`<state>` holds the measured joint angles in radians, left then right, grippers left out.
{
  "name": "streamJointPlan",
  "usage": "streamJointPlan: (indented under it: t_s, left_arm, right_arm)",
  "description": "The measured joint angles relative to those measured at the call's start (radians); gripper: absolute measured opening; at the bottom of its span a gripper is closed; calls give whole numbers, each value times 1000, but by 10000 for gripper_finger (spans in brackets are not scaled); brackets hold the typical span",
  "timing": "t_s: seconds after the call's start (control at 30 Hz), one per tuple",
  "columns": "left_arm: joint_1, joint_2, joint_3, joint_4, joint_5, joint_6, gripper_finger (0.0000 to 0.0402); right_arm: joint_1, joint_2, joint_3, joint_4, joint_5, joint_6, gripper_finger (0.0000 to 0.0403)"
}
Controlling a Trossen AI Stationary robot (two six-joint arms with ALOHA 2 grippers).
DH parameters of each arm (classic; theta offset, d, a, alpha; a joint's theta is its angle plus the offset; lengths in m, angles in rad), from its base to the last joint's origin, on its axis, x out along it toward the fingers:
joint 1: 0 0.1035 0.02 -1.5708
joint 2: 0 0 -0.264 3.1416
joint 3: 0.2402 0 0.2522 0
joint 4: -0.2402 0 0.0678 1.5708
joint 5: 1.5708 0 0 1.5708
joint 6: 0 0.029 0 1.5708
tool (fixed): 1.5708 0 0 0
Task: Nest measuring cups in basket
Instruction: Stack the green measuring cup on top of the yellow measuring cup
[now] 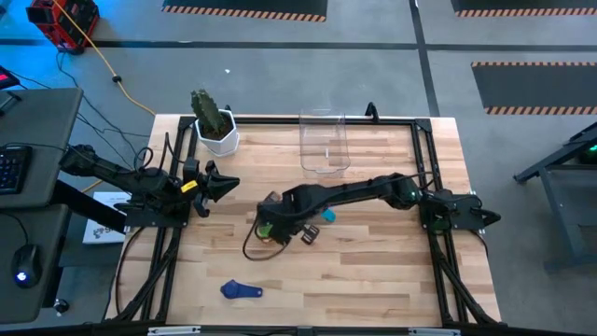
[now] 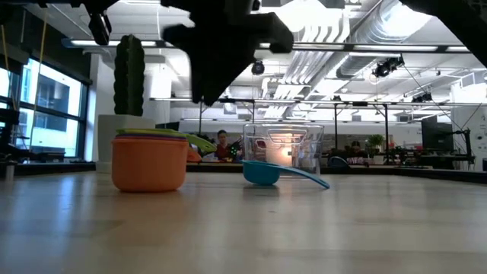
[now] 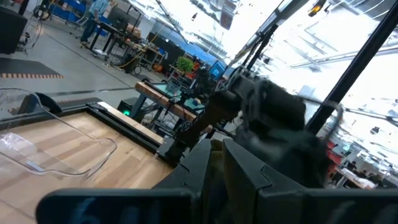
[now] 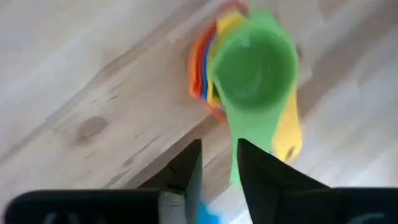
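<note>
The right gripper [image 4: 217, 163] hangs just above the nested stack of measuring cups [image 4: 249, 68], fingers parted with the green cup's handle [image 4: 238, 134] below them, the clear basket [image 1: 324, 142] well beyond it.

Wooden table [image 1: 373, 280], clear basket [image 1: 324, 143], potted cactus [image 1: 215, 122], nested cup stack [image 2: 150, 158], light blue cup [image 2: 268, 173], dark blue cup [image 1: 242, 290]

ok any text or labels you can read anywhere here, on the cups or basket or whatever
None can be read.
Measuring cups: no markings show on the stack.
Basket: clear and unlabelled.
White sheet beside the left arm's base: any print is too small to read.
</note>
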<state>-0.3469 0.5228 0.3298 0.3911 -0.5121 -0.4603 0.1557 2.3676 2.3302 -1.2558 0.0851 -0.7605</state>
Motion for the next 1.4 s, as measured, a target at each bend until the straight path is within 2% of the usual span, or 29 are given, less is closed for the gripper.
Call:
streamJointPlan:
  t_s: [0.13,0.27,0.33,0.43,0.53,0.63,0.7,0.77,0.87,0.97,1.13,1.4]
  left_arm:
    - [0,0,0,-56,-15,-9,30]
    - [8,25,0,-230,-89,-193,10]
    - [24,47,0,-349,-50,-306,3]
    - [37,85,0,-492,67,-428,1]
    - [39,133,0,-550,122,-453,1]
    - [49,191,0,-547,139,-426,0]
    - [79,245,0,-546,170,-403,0]
    - [126,314,0,-543,257,-378,0]
    - [196,433,0,-513,403,-357,0]
    - [235,539,0,-441,475,-304,0]
    - [254,645,1,-307,488,-286,0]
    - [257,737,1,-187,466,-268,0]
  right_arm:
    - [-65,-1,-52,-65,-156,257,17]
    - [-107,-2,-147,-50,-225,429,8]
    - [-114,-18,-226,-20,-291,487,2]
    - [-111,-97,-395,116,-357,548,1]
    - [-94,-231,-595,279,-355,646,0]
    - [-73,-380,-792,508,-330,814,0]
    - [-56,-462,-894,701,-269,916,0]
    - [-44,-497,-961,822,-188,999,0]
    - [-46,-476,-996,854,-134,1086,0]
    - [-62,-422,-980,869,-118,1125,0]
    - [-84,-364,-947,872,-84,1188,0]
    - [-118,-344,-936,946,-41,1198,0]
